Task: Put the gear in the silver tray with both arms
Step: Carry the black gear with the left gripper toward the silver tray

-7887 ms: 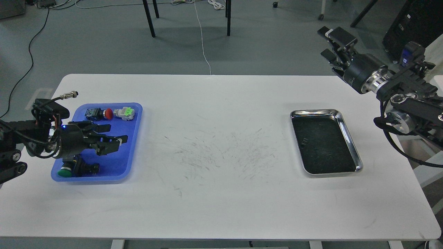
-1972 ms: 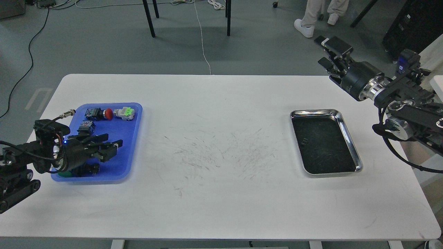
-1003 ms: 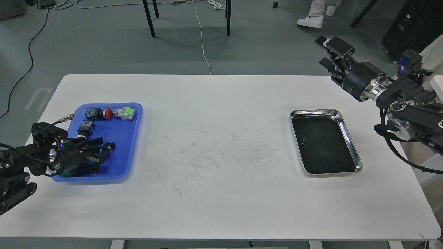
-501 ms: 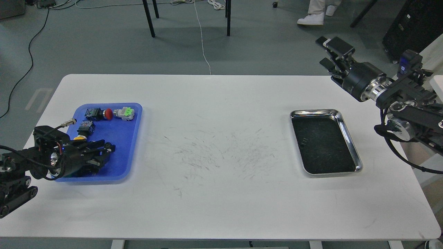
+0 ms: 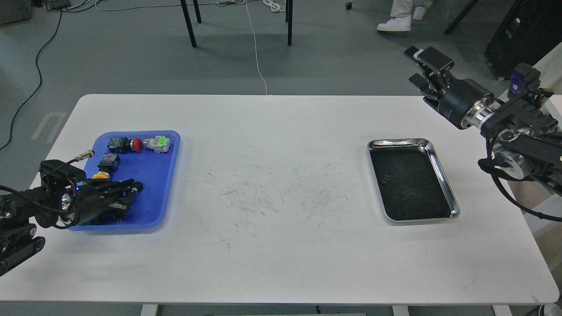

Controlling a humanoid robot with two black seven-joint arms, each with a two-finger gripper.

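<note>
1. The white table [image 5: 272,245] fills most of the room in front of me, its middle marked with dark scuffs.
2. The right arm [image 5: 518,136] reaches in over the table's right edge, raised above the far right corner.
3. The left arm [image 5: 26,210] comes in low at the left edge.
4. The blue tray [image 5: 153,175] sits near the left edge, holding several small parts.
5. The silver tray [image 5: 443,175] lies near the right edge, shiny rim, dark scratched bottom, nothing in it.
6. The right gripper [image 5: 420,66] hangs in the air past the far edge, its two fingers parted with nothing between them.
7. The left gripper [image 5: 129,193] is down inside the blue tray's near-left part, over dark parts there; I cannot tell how wide its fingers are or whether they grasp anything.
8. In the tray's far end lie a red-capped button [image 5: 131,144] and a green and white part [image 5: 159,143] side by side.
9. A yellow-capped piece [image 5: 102,175] shows just beyond the left gripper.
</note>
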